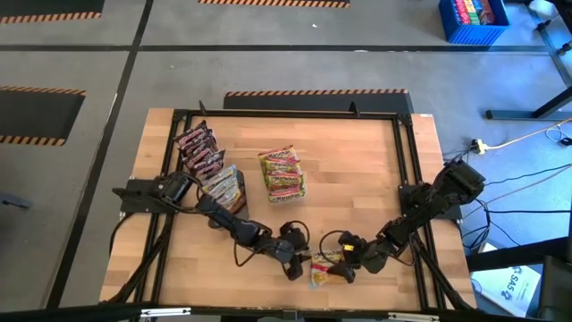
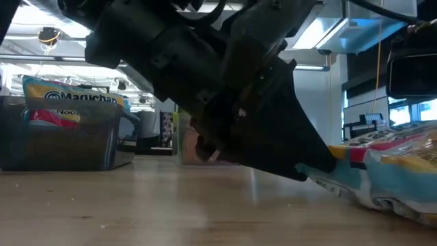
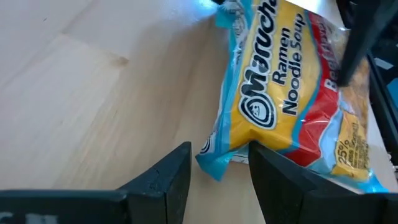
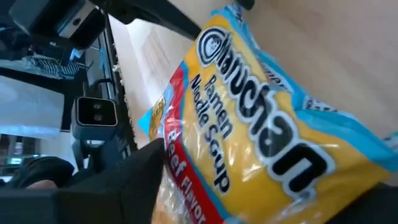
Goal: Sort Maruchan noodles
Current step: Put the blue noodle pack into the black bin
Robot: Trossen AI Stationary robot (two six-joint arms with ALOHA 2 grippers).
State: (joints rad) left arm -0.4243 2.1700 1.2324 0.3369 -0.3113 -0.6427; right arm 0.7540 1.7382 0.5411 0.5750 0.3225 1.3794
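Near the front edge of the wooden table (image 1: 357, 170), a yellow Maruchan beef ramen packet (image 1: 323, 267) lies between the two pincers. The left gripper (image 1: 293, 265) sits just beside the packet's one end; its fingers (image 3: 168, 186) stand partly apart, and the packet's pale blue corner lies in the gap between them, with nothing clamped. The right gripper (image 1: 350, 267) is at the packet's opposite end, with the packet lying right against its dark fingers (image 4: 134, 171); whether they are closed on it I cannot tell. Well beyond the left gripper stand three groups of packets: maroon packets (image 1: 198, 148), pale packets (image 1: 224, 186) and a stack of yellow packets (image 1: 282, 173).
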